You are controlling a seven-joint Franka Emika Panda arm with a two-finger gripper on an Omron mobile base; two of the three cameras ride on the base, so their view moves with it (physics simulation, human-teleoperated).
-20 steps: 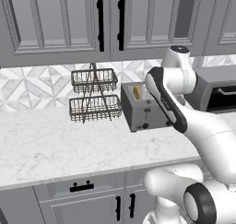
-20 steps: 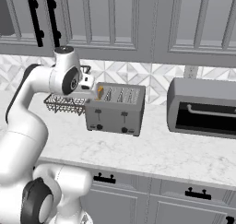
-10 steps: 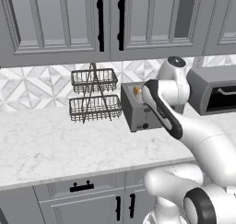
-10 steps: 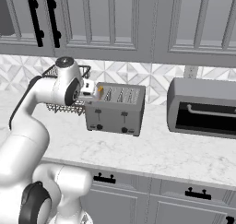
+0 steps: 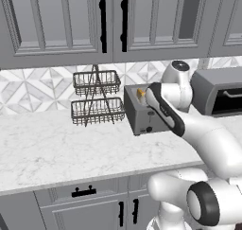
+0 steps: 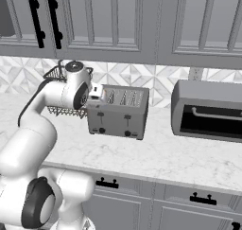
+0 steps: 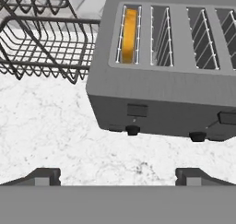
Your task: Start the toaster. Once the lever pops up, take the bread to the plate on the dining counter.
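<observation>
The grey toaster (image 7: 170,87) stands on the marble worktop, also seen at toaster (image 5: 138,116) and toaster (image 6: 120,113). An orange-yellow slice of bread (image 7: 130,34) sits deep in its leftmost slot, showing as a small orange spot at bread (image 5: 141,93). On the front face below that slot sits the lever (image 7: 137,110), a small dark tab. My gripper (image 7: 118,177) hovers open above and in front of the toaster's left end, touching nothing; its white hand (image 6: 96,95) is at the toaster's top left corner. The plate and the dining counter are out of view.
A two-tier wire rack (image 5: 97,100) stands close to the left of the toaster, seen as wire rack (image 7: 41,43) beside the hand. A grey toaster oven sits to the right. Wall cabinets (image 5: 113,21) hang above. Bare worktop (image 5: 52,148) lies in front.
The arm has swung the hand down and in toward the toaster's left end. The jaws have stayed wide apart. The toaster and bread have not moved.
</observation>
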